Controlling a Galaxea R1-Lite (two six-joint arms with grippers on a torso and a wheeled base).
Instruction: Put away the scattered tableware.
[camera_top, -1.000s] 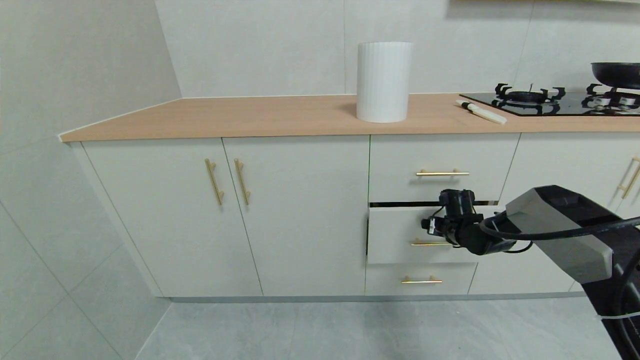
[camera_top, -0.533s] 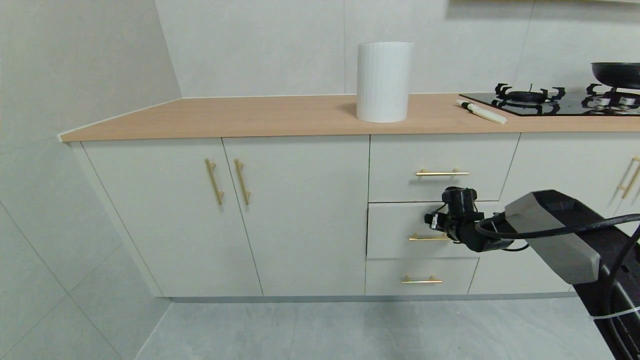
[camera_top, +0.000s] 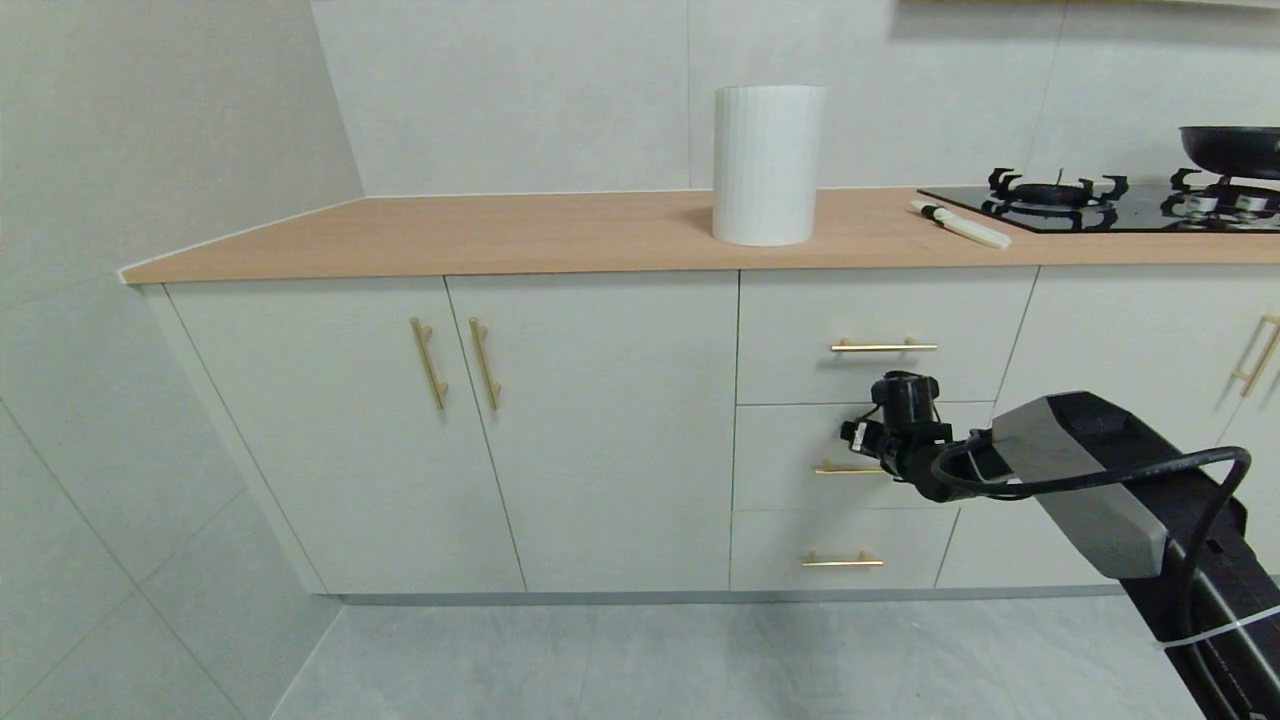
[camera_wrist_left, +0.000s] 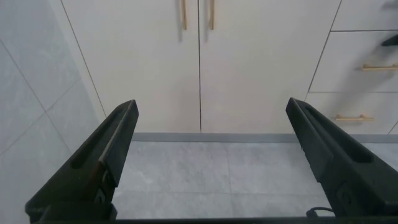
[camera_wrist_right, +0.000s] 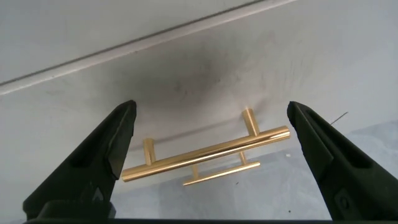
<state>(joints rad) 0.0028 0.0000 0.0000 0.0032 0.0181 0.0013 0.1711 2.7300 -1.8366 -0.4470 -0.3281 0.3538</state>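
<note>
Bright even indoor light, soft dark shadow on drawer front (camera_wrist_right: 199, 74)

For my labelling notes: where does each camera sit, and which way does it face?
Head view: on the head, looking forward and down at cabinet and counter; right arm shows.
Left wrist view: low, facing cabinet doors and floor, between its open jaws.
Right wrist view: close on the middle drawer handle, between open jaws.
Shared: head and right wrist views show that handle.
</note>
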